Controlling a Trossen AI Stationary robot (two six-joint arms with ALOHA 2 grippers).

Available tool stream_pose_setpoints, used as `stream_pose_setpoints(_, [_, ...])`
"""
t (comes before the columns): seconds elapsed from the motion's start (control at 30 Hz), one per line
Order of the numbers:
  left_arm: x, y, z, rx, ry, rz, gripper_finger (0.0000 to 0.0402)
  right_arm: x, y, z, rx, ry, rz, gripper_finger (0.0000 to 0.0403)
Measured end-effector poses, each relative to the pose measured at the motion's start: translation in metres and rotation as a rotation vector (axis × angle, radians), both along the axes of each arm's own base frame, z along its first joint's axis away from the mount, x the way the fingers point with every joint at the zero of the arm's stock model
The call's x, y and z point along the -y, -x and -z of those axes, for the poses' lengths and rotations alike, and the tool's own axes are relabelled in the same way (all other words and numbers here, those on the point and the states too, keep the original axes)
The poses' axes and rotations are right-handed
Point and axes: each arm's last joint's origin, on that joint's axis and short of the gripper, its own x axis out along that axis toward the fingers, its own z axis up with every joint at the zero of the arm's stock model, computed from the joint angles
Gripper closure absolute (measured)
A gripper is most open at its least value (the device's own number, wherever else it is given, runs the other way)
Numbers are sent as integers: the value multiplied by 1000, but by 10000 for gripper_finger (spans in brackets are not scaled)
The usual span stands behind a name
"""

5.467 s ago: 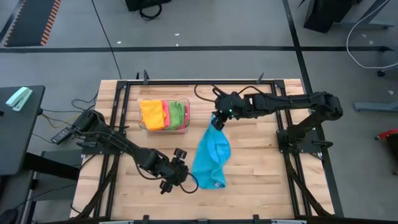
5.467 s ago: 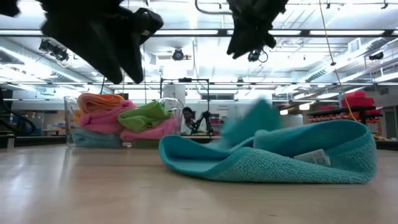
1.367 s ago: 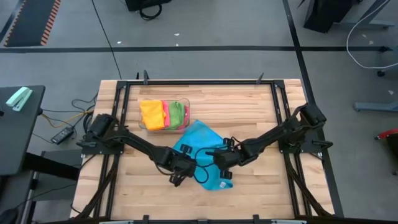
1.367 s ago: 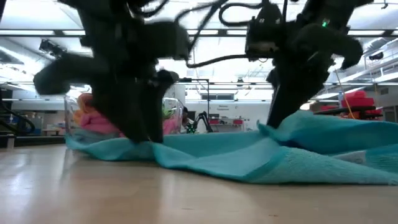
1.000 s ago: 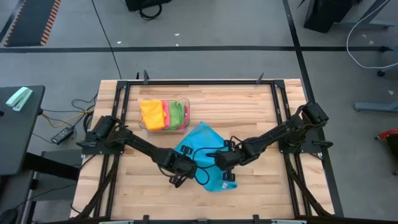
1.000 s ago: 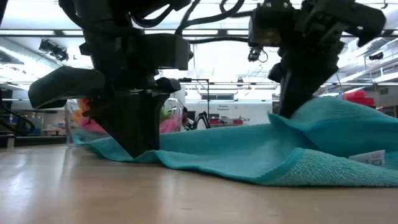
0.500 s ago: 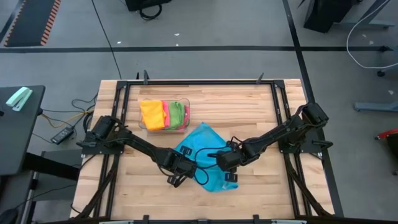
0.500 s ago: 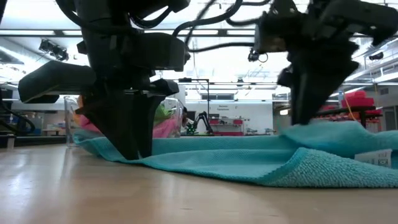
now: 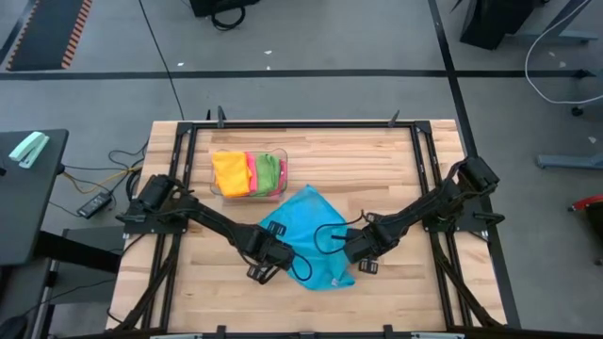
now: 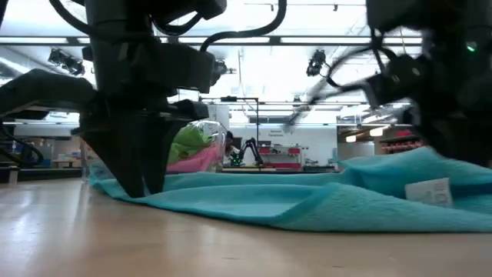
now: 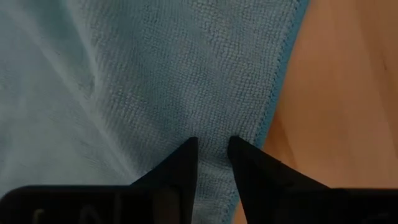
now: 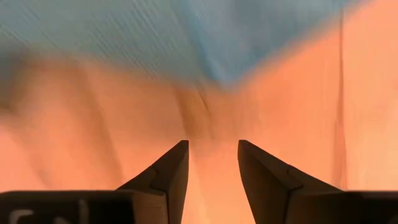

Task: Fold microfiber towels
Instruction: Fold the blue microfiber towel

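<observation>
High view: the wooden desk (image 9: 396, 160) carries a blue microfiber towel (image 9: 306, 231) spread nearly flat at its centre, and the step in hand looks like laying it out before the first fold. The clear bin (image 9: 250, 174) of folded orange, pink and green towels sits at about eleven o'clock from the blue one, almost touching its far corner. The left hand (image 9: 267, 266) rests at the towel's eight o'clock edge, its fingers (image 11: 186, 163) part open over the cloth by the hemmed border. The right hand (image 9: 366, 261) sits at the four o'clock side, fingers (image 12: 171, 168) spread over bare wood with the cloth's corner just ahead, gripping nothing. Next, I judge, both hands need a firm hold on the near corners.
</observation>
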Motion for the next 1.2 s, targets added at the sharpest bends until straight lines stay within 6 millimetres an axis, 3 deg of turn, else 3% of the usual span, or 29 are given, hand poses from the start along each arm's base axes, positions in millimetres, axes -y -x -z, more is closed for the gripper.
stream_pose_setpoints(0.2, [-3,13,-3,-115,-41,23,294,-5,9,1,-64,-56,33,258])
stream_pose_setpoints(0.5, [-3,20,-22,-80,2,47,295,-21,-34,-16,409,-90,-130,258])
stream_pose_setpoints(0.67, [2,21,-24,-65,4,64,295,-10,-41,-16,430,-61,-154,258])
stream_pose_setpoints(0.9, [6,17,-24,-23,15,73,294,5,-64,-27,618,-99,-205,258])
stream_pose_setpoints(1.2, [6,16,-26,-4,19,71,295,14,-86,-12,700,-151,-265,258])
